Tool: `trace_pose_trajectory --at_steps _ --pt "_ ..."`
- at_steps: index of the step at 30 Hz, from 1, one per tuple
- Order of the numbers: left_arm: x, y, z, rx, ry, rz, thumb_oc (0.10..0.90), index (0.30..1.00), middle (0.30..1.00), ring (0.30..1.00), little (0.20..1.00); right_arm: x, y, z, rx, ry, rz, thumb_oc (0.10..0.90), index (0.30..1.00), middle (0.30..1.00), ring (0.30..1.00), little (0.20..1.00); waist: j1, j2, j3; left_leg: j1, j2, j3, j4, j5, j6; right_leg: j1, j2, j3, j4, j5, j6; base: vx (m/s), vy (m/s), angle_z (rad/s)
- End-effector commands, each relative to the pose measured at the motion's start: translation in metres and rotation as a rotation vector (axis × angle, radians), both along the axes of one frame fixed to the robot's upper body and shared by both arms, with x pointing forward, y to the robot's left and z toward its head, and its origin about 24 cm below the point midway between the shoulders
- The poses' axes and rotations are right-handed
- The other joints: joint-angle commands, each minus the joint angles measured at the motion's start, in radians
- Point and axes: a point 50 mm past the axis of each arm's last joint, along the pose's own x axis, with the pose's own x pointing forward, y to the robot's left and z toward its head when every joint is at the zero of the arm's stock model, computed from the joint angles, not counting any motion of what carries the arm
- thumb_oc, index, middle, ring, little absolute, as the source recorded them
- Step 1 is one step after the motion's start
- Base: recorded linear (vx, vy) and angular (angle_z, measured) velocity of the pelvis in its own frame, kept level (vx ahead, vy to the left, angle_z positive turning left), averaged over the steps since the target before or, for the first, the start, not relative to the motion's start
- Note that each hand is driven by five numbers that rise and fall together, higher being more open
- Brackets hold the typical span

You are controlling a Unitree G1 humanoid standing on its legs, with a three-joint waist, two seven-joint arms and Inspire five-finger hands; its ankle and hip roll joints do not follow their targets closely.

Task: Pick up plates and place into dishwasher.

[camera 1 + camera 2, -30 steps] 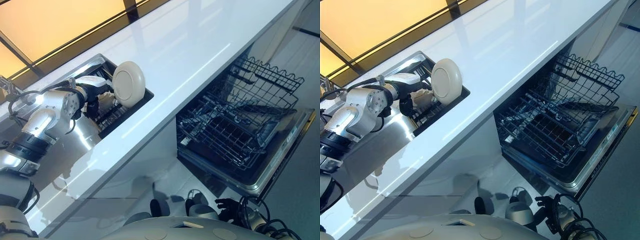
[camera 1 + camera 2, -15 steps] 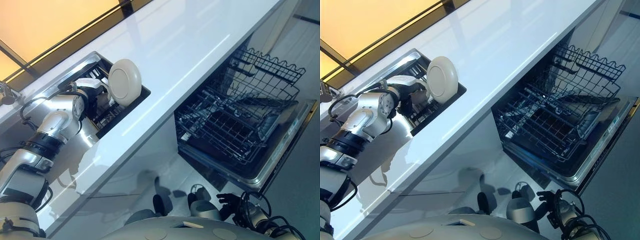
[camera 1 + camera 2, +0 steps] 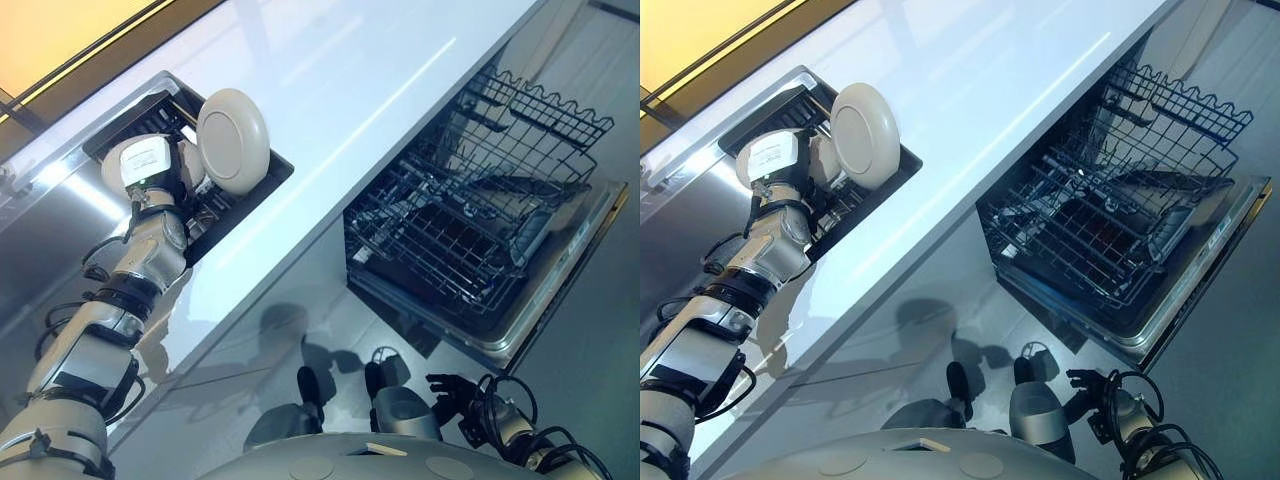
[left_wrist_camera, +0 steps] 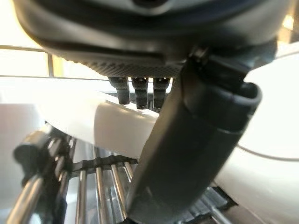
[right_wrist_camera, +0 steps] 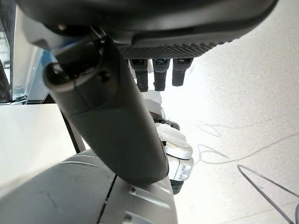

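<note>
1. The left hand [image 3: 150, 165] reaches into a dark recessed rack [image 3: 160, 110] sunk in the white table [image 3: 380, 70]; its fingers [image 4: 136, 91] point out nearly level, with the thumb [image 4: 196, 144] crossing in front of them.
2. A round white plate [image 3: 233, 141] stands on edge just beside those fingers, on the side toward the dishwasher, leaning in the recessed rack.
3. In the left wrist view, a white plate surface [image 4: 117, 123] lies directly past the fingertips and the thumb overlaps it; whether the fingers are clamped on the plate cannot be told.
4. Metal rack bars [image 4: 88, 186] run under the plate, just below the fingers.
5. The table's front edge [image 3: 300, 250] lies between the left hand and the open dishwasher [image 3: 480, 240], which is well apart from the plate.
6. The dishwasher's lower wire basket [image 3: 440, 250] is pulled out over the lowered door [image 3: 560, 290], and the upper wire basket [image 3: 540, 120] is extended above it; their upright wire tines fill the baskets.
7. The right hand [image 3: 450, 395] hangs low near the floor [image 5: 243, 93], below the dishwasher door; its fingers [image 5: 161, 72] are apart and relaxed, holding nothing.
</note>
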Motion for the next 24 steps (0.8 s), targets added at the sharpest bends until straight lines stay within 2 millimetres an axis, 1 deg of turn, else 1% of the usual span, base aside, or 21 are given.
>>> trace_pose_trajectory --at_steps 1,2,3,4,5,8,10,13,16,17,19,21,24 --pt "0.001 0.04 0.022 -0.024 -0.147 0.258 0.8 0.9 0.9 0.9 0.9 0.013 0.023 0.002 0.103 -0.107 -0.008 0.8 0.9 0.9 0.9 0.9 -0.031 -0.053 0.001 -0.076 -0.056 0.017 0.13 -0.133 0.018 -0.094 0.028 -0.008 0.135 -0.092 0.053 -0.05 -0.075 -0.16" --pt "0.0 0.042 0.018 -0.052 -0.157 0.273 0.8 0.9 0.9 0.9 0.9 0.013 0.023 0.002 0.103 -0.108 -0.009 0.8 0.9 0.9 0.9 0.9 -0.031 -0.055 0.004 -0.081 -0.055 0.017 0.131 -0.131 0.017 -0.097 0.029 -0.005 0.134 -0.09 0.053 -0.07 -0.066 -0.14" --pt "-0.002 0.043 0.014 -0.076 -0.171 0.286 0.1 0.3 0.3 0.3 0.2 0.012 0.024 0.002 0.102 -0.106 -0.011 0.8 0.9 0.9 0.9 0.9 -0.033 -0.059 0.008 -0.088 -0.053 0.018 0.135 -0.129 0.017 -0.101 0.031 -0.001 0.132 -0.088 0.052 -0.08 -0.054 -0.23" --pt "-0.004 0.046 0.012 -0.073 -0.168 0.279 0.1 0.3 0.3 0.3 0.2 0.011 0.023 0.001 0.099 -0.1 -0.013 0.8 0.9 0.9 0.9 0.9 -0.032 -0.062 0.012 -0.095 -0.051 0.018 0.14 -0.128 0.016 -0.105 0.032 0.001 0.132 -0.086 0.051 -0.09 -0.055 -0.28" --pt "-0.004 0.047 0.013 -0.09 -0.191 0.281 0.1 0.3 0.3 0.3 0.2 0.009 0.023 0.0 0.094 -0.094 -0.014 0.8 0.9 0.9 0.9 0.9 -0.031 -0.063 0.018 -0.1 -0.048 0.018 0.144 -0.127 0.014 -0.108 0.034 0.004 0.132 -0.086 0.049 -0.06 -0.038 -0.29" --pt "-0.006 0.048 0.017 -0.047 -0.221 0.283 0.1 0.3 0.3 0.3 0.2 0.005 0.021 -0.001 0.09 -0.082 -0.019 0.8 0.9 0.9 0.9 0.9 -0.029 -0.064 0.021 -0.104 -0.047 0.014 0.151 -0.129 0.013 -0.106 0.035 0.008 0.131 -0.086 0.047 -0.02 -0.015 -0.09" --pt "-0.009 0.053 0.027 0.03 -0.25 0.284 0.1 0.3 0.3 0.3 0.2 0.002 0.02 -0.001 0.095 -0.082 -0.014 0.8 0.9 0.9 0.9 0.9 -0.026 -0.065 0.018 -0.104 -0.049 0.009 0.159 -0.131 0.012 -0.099 0.033 0.007 0.125 -0.085 0.046 0.0 0.0 0.0" --pt "-0.011 0.061 0.039 0.132 -0.249 0.282 0.1 0.3 0.3 0.3 0.2 0.0 0.019 -0.001 0.098 -0.087 0.003 0.8 0.9 0.9 0.9 0.9 -0.022 -0.062 0.009 -0.106 -0.052 0.005 0.167 -0.132 0.009 -0.09 0.029 0.004 0.119 -0.083 0.045 0.0 0.007 0.01" --pt "-0.013 0.065 0.047 0.24 -0.243 0.259 0.1 0.3 0.3 0.3 0.2 0.0 0.019 0.0 0.102 -0.089 0.018 0.8 0.9 0.9 0.9 0.9 -0.018 -0.058 0.0 -0.104 -0.055 -0.002 0.17 -0.134 0.005 -0.081 0.025 0.002 0.115 -0.085 0.045 0.01 0.014 0.01" --pt "-0.015 0.067 0.053 0.322 -0.238 0.24 0.1 0.3 0.3 0.3 0.2 -0.001 0.019 0.0 0.1 -0.087 0.031 0.8 0.9 0.9 0.9 0.9 -0.013 -0.054 -0.01 -0.1 -0.058 -0.006 0.172 -0.137 0.004 -0.072 0.022 0.0 0.111 -0.086 0.045 0.04 0.052 0.02" --pt "-0.016 0.068 0.057 0.372 -0.238 0.224 0.1 0.3 0.3 0.3 0.2 -0.003 0.019 -0.001 0.095 -0.08 0.043 0.8 0.9 0.9 0.9 0.9 -0.009 -0.051 -0.019 -0.096 -0.062 -0.01 0.174 -0.14 0.002 -0.065 0.018 -0.002 0.107 -0.087 0.045 0.04 0.057 0.02" --pt "-0.02 0.07 0.064 0.477 -0.229 0.185 0.1 0.3 0.3 0.3 0.2 -0.006 0.017 -0.002 0.083 -0.062 0.056 0.8 0.9 0.9 0.9 0.9 0.0 -0.043 -0.035 -0.088 -0.068 -0.017 0.179 -0.145 0.0 -0.051 0.012 -0.008 0.102 -0.087 0.045 0.05 0.063 0.01" --pt "-0.025 0.074 0.073 0.543 -0.237 0.171 0.1 0.3 0.3 0.3 0.2 -0.009 0.014 -0.002 0.065 -0.041 0.072 0.8 0.9 0.9 0.9 0.9 0.011 -0.033 -0.055 -0.078 -0.074 -0.026 0.186 -0.153 -0.004 -0.038 0.003 -0.018 0.098 -0.091 0.044 0.04 0.068 0.03"
